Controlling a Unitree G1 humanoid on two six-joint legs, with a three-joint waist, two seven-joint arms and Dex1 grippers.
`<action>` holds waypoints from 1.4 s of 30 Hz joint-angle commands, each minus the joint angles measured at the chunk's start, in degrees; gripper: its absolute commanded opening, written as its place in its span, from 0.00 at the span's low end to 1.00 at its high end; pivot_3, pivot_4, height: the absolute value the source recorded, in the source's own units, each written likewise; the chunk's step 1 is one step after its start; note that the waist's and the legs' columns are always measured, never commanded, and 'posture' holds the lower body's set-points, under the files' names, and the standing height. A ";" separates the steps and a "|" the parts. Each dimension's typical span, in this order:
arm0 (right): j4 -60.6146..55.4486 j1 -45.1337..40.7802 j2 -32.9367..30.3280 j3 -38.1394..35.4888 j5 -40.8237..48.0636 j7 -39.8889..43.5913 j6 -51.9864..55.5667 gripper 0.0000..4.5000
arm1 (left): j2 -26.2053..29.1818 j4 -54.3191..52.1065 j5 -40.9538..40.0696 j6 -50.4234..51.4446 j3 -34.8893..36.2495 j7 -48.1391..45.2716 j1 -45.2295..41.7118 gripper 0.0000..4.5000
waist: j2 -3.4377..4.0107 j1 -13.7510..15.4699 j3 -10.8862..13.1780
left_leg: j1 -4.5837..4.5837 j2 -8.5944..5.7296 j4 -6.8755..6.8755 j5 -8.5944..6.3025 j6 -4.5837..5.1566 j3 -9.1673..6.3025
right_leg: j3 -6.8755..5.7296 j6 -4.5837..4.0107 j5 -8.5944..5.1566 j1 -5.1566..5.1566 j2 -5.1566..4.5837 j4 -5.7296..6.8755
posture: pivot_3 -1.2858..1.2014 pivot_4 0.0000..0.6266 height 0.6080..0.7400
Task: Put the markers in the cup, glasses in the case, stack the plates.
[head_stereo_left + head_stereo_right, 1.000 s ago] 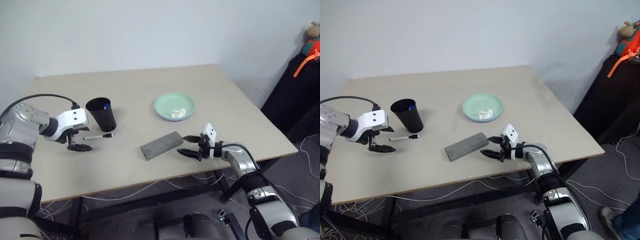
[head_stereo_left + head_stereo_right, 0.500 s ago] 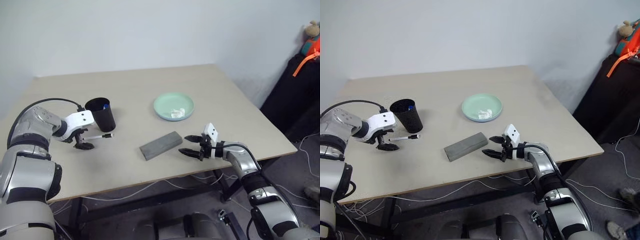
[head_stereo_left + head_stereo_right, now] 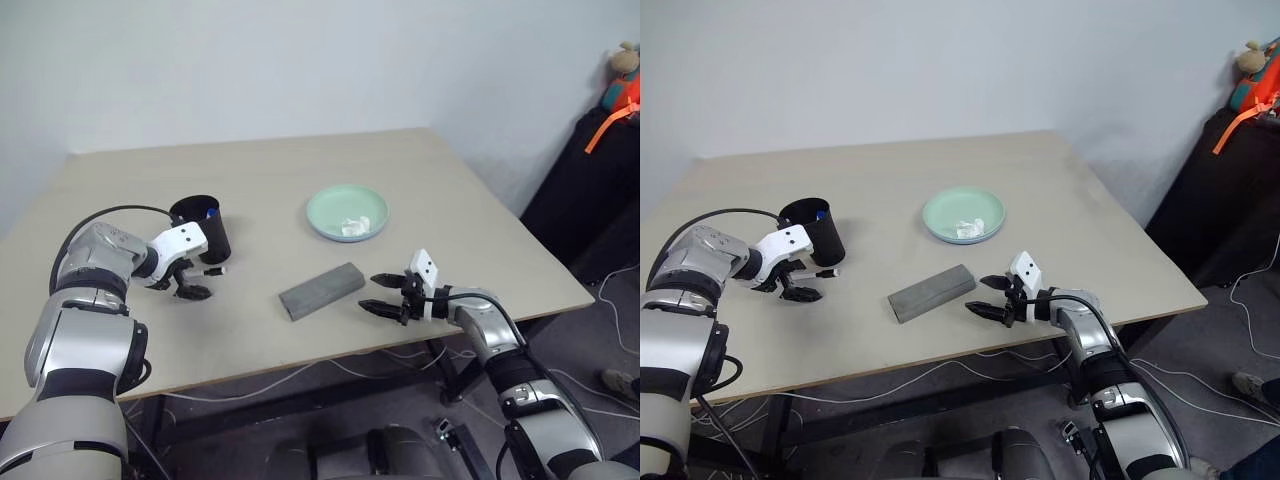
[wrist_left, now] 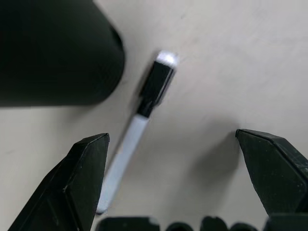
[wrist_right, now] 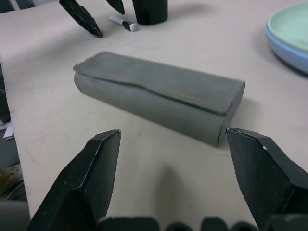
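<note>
The black cup point(image 3: 203, 228) stands at the table's left, with a blue-capped marker point(image 3: 213, 211) inside it. A black-capped marker point(image 4: 139, 127) lies flat on the table next to the cup's base. My left gripper point(image 3: 185, 288) hangs open just over that marker, pointing steeply down, one finger on each side. The grey case point(image 3: 322, 290) lies shut at the middle front. My right gripper point(image 3: 381, 295) is open and level, a short way right of the case. The mint green plate point(image 5: 291, 24) sits on the light blue plate point(image 5: 285, 51). The glasses are out of view.
A small crumpled white tissue point(image 3: 352, 226) lies in the mint green plate. The table's front edge point(image 3: 330, 360) runs just below my right gripper. A dark covered object point(image 3: 600, 190) with an orange strap stands off the table's right side.
My left gripper has moved right and down, from beside the marker's tail to directly over the marker, and its wrist has rolled. The right gripper and the case have stayed put.
</note>
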 commanded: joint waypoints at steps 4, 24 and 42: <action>-6.32 1.48 -1.55 -0.87 1.13 -0.70 1.65 0.84 | -1.22 -0.15 -0.13 1.85 1.74 3.19 -1.76 0.99 | -0.01 0.00 0.00 | 0.03 0.00 0.00 -0.01 -0.01 -0.01 | 0.00 0.00 0.00 0.03 0.00 0.01 | 0.52 0.00 1.00; -12.56 4.97 -3.56 -1.11 1.97 -2.60 5.23 0.84 | -3.06 -0.19 -1.03 10.25 4.33 -5.63 -1.76 0.99 | 0.01 0.15 -0.01 | 0.06 -0.06 0.02 -0.11 -0.14 -0.03 | 0.00 -0.09 -0.07 0.12 -0.04 -0.05 | 0.52 0.00 1.00; -10.05 3.00 -2.41 -0.68 1.63 -2.40 4.77 0.84 | 0.72 -0.56 3.85 7.75 -1.42 -14.66 -1.93 0.99 | 0.00 -0.06 -0.01 | 0.11 -0.01 0.01 -0.13 -0.16 -0.02 | 0.01 -0.11 -0.08 0.09 -0.01 0.00 | 0.52 0.00 1.00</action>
